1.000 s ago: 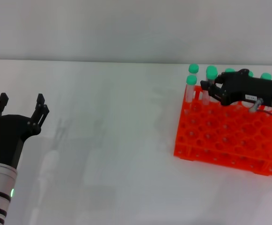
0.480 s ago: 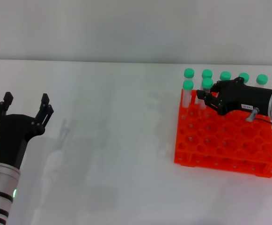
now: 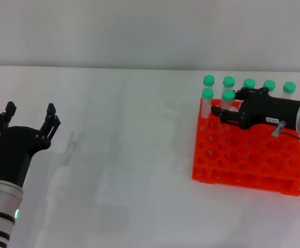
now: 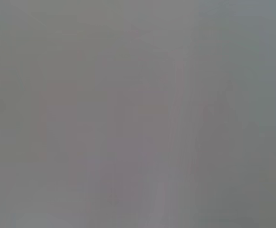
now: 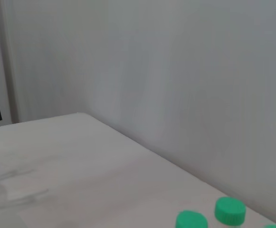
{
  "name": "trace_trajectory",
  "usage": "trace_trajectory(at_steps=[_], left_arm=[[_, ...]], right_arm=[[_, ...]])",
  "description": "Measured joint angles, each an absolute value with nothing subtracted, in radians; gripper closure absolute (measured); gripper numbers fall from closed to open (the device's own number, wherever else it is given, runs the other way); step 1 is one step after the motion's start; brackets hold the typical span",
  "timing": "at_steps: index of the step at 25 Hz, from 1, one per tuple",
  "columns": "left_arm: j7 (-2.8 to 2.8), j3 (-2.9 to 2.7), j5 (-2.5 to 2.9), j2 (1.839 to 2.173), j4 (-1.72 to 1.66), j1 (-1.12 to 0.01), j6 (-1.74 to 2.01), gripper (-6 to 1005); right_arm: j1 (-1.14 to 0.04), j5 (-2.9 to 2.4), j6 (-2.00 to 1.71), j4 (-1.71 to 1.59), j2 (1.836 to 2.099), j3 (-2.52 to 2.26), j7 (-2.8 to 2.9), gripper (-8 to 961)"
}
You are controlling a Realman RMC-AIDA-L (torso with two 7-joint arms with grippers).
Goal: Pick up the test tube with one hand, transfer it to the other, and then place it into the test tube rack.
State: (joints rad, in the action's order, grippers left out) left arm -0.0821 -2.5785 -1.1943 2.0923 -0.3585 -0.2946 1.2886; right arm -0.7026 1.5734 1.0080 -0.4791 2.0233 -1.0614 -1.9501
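The test tube [image 3: 229, 96], clear with a green cap, stands upright in the second row of the orange test tube rack [image 3: 242, 155]. My right gripper [image 3: 226, 102], black with a white label, is low over the rack's back part. Its fingers are spread, one on each side of that tube, and it looks let go. My left gripper [image 3: 28, 114] is open and empty at the table's left, far from the rack. The right wrist view shows two green caps [image 5: 230, 210] at its bottom edge. The left wrist view shows only plain grey.
Several more green-capped tubes [image 3: 249, 82] stand along the rack's back row, and one [image 3: 207, 93] stands beside the task tube. Most rack holes toward me hold nothing. A white table [image 3: 129, 155] lies between the two arms, with a pale wall behind.
My right gripper came down with the tube into the rack, then spread its fingers. My left gripper shifted slightly to the right and stayed open.
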Motion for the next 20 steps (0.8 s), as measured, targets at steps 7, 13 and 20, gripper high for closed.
trace_trajectory(at_steps=[7, 13, 20], left_arm=[[-0.081, -2.579, -1.188, 2.092, -0.354, -0.297, 1.289, 124], [-0.080, -2.579, -1.188, 2.092, -0.350, -0.299, 1.289, 124], [-0.054, -2.575, -1.188, 2.092, -0.340, -0.300, 1.289, 124]], right_arm=[[-0.648, 1.598, 1.064, -0.522, 2.016, -1.053, -1.939, 227], [-0.566, 1.612, 1.111, -0.601, 2.014, -1.051, -1.900, 139], [-0.471, 1.643, 1.225, -0.611, 2.008, -0.942, -1.919, 81]])
